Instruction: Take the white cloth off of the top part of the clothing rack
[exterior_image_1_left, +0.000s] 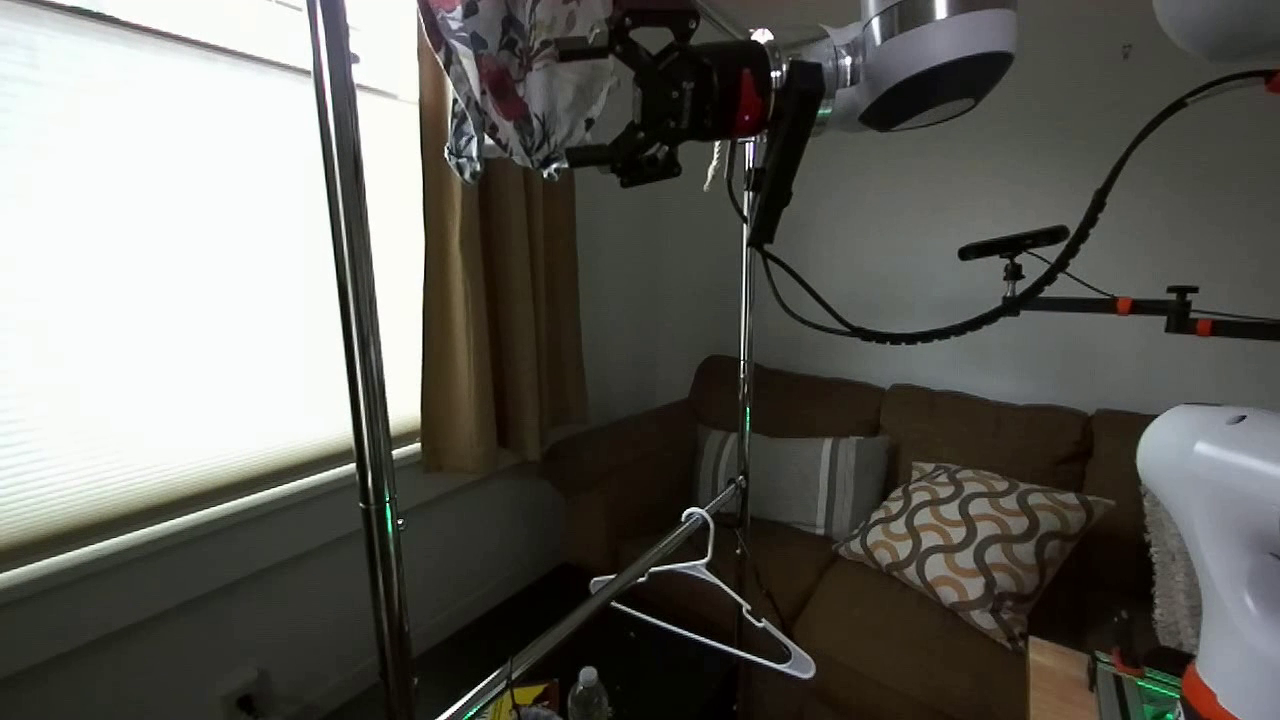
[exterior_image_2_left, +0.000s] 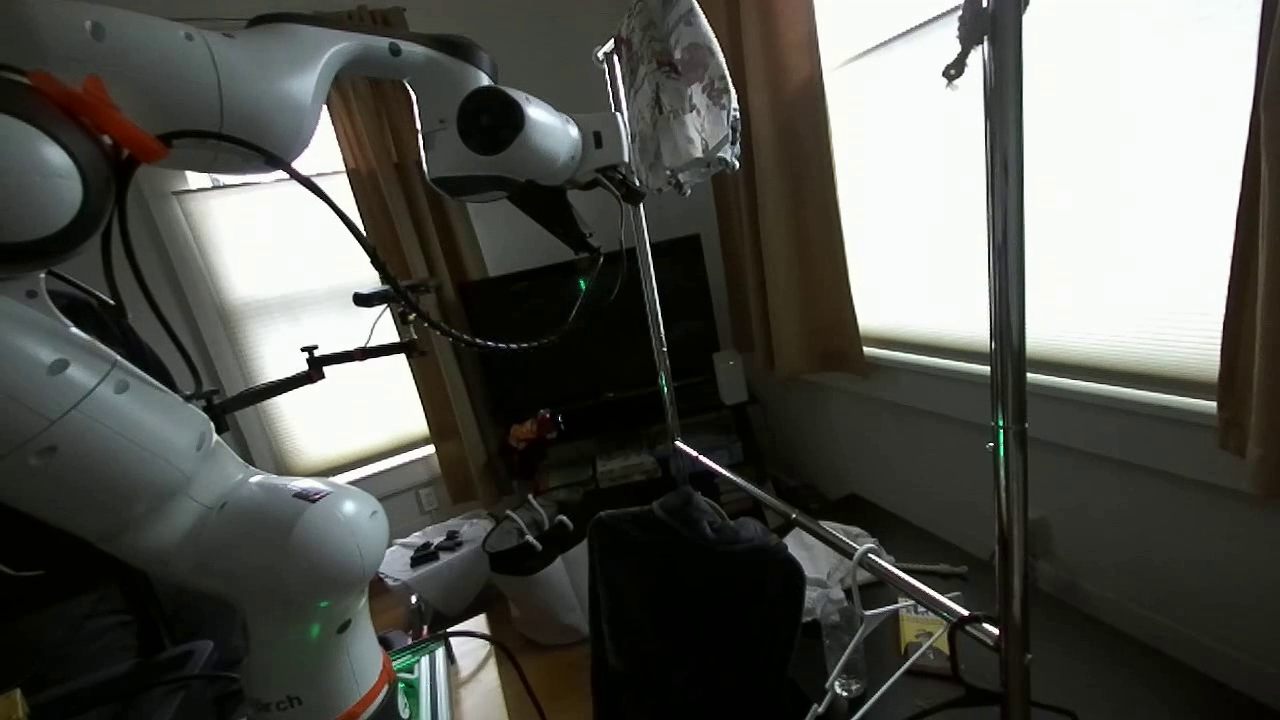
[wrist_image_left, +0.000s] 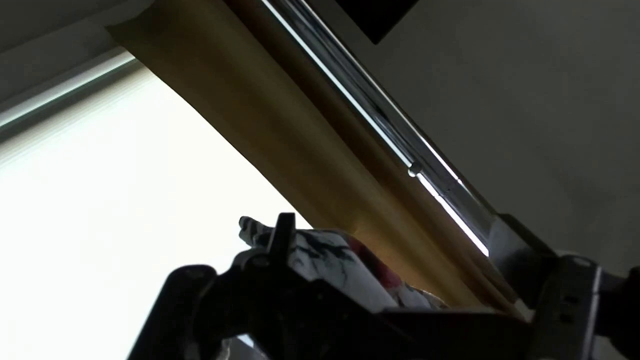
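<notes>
The clothing rack (exterior_image_1_left: 367, 400) is standing foremost in an exterior view, my gripper (exterior_image_1_left: 566, 103) holding its jaws apart at the white cloth (exterior_image_1_left: 520, 92). In an exterior view the cloth is hanging high by the rack's far pole (exterior_image_2_left: 652, 290); in the wrist view it is showing partly, so a shallow pinch could be slipping.
</notes>
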